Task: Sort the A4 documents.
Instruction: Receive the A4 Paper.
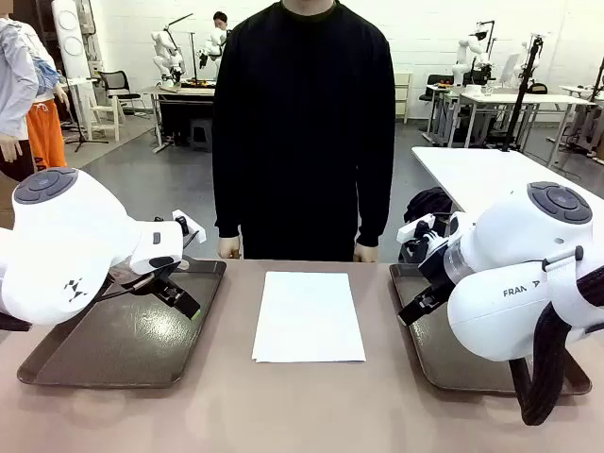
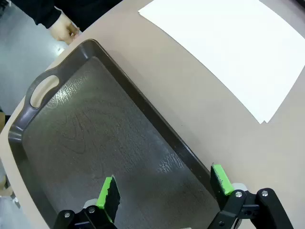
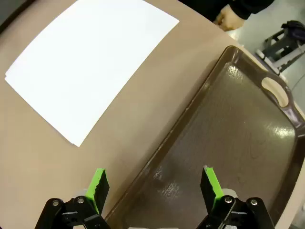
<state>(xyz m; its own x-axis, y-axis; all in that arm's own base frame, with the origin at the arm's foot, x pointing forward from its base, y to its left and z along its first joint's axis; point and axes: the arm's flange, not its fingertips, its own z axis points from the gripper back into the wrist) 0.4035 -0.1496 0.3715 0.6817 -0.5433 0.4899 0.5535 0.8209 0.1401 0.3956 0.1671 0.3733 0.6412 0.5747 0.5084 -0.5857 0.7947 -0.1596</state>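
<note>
A small stack of white A4 documents (image 1: pixel 309 316) lies flat at the middle of the tan table, between two dark brown trays. The same sheets (image 2: pixel 233 52) fill the upper right of the left wrist view and the sheets (image 3: pixel 90 67) the upper left of the right wrist view. My left gripper (image 1: pixel 181 300) hovers open over the left tray (image 1: pixel 85 354), its green pads (image 2: pixel 108 192) wide apart with nothing between them. My right gripper (image 3: pixel 155 183) hangs open over the inner edge of the right tray (image 1: pixel 472 368), also holding nothing.
A person in black stands at the far edge, hands (image 1: pixel 229 248) resting at the table rim. Both trays (image 2: pixel 71 119) (image 3: pixel 238 129) are bare inside, each with a cut-out handle. Bare tabletop (image 1: pixel 302 406) runs along the near edge.
</note>
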